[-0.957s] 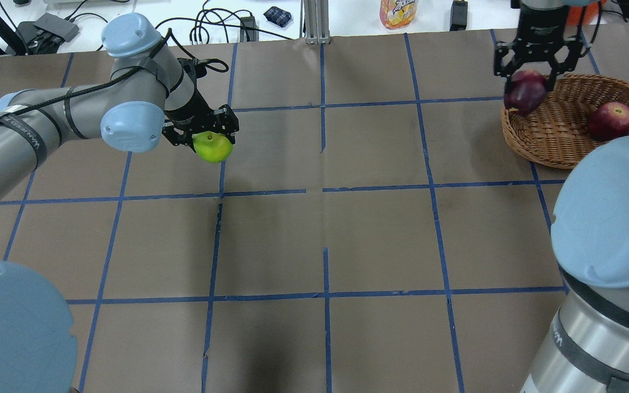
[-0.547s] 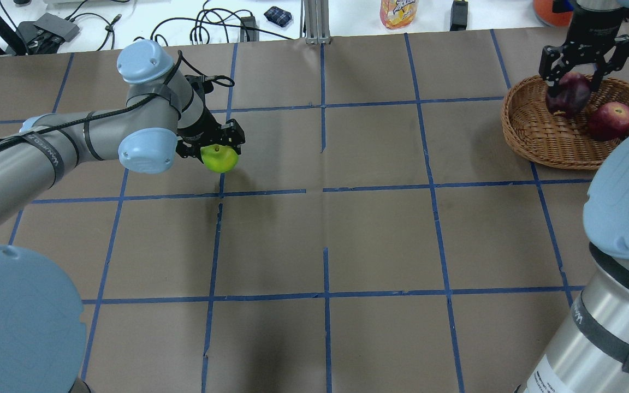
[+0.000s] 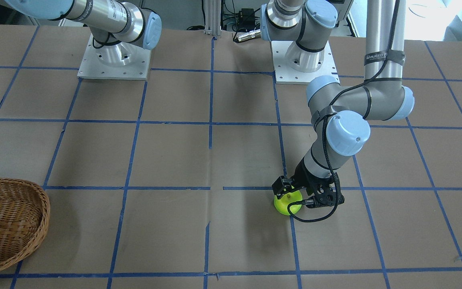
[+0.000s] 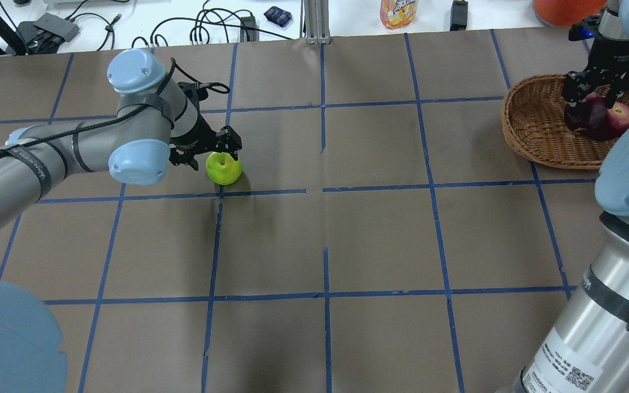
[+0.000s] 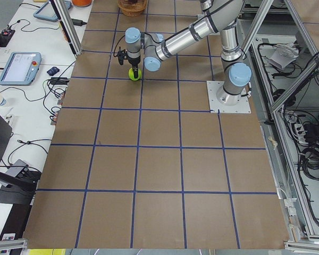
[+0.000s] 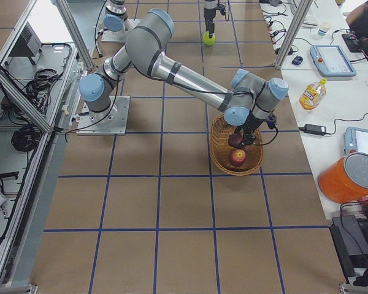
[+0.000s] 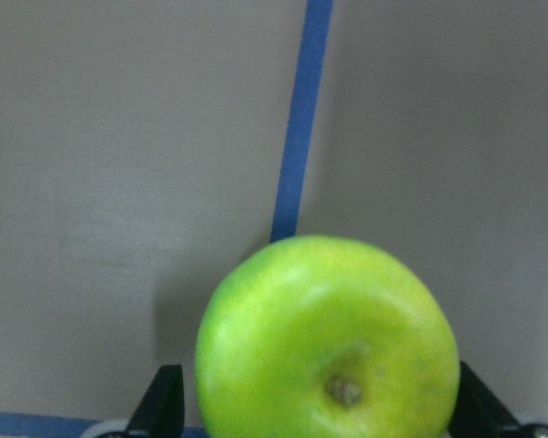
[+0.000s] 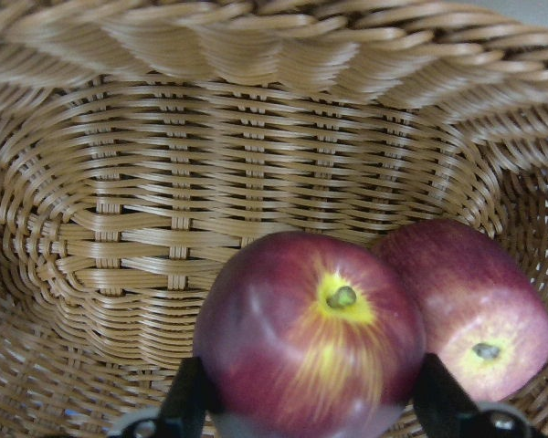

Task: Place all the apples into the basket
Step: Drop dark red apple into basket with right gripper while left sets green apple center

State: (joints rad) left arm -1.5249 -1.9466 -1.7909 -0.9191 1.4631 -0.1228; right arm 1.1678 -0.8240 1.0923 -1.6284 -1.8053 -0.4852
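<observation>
Apples sat at opposite ends of the overhead view: two at the basket (image 4: 527,146) in the upper right, and one green apple (image 4: 224,168) in the upper left, well apart from it on the brown surface (image 4: 380,234).

Likely trouble, as a judgement: the green apple was round and lay on the flat surface beside a blue tape line (image 7: 300,137), so it could roll off. The basket lay far across the frame, and a weak pinch on so long a carry could drop the fruit. At the basket, the maroon apple (image 4: 585,112) sat right against the red apple (image 4: 620,115). Opening the fingers there could nudge the red one, or a finger could catch the wicker wall (the basket looked shallow).

The left gripper (image 4: 208,154) reached in from the upper left with a finger on each side of the green apple, whose stem faced the wrist camera. One side looked touching and the other showed a sliver of gap, so whether it pinched the fruit could not be told. The right gripper (image 4: 593,101) was closed around the maroon apple, holding it low inside the basket, directly below the gripper's body.
</observation>
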